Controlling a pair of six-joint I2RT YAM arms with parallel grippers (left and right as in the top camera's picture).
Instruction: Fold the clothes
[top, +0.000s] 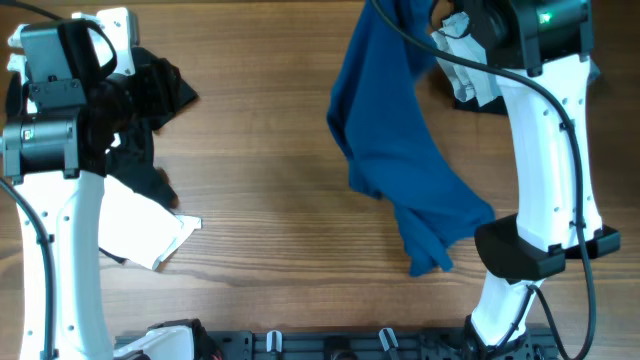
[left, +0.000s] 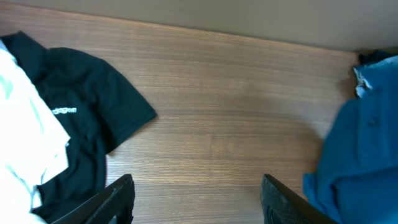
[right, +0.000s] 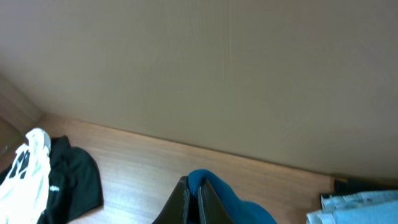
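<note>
The blue shirt (top: 400, 150) was held up by a pinch of cloth clenched in the right end effector (right: 193, 198). From overhead it was seen to hang as a bunched strip from the far right down to a crumpled end resting on the worktop (top: 270, 150). The left end effector (left: 196, 202) was released, its jaws standing apart high above the black tee, with the shirt off to one side. The white garment (top: 140, 225) lay beside the tee, well apart from the shirt. The step in hand was judged to be the spreading of the shirt before any fold. It would best be done if a second corner, well along the edge from the pinch, were taken by the free end effector. The cloth could then be drawn taut and laid flat in the open middle, so that no twist was trapped.
</note>
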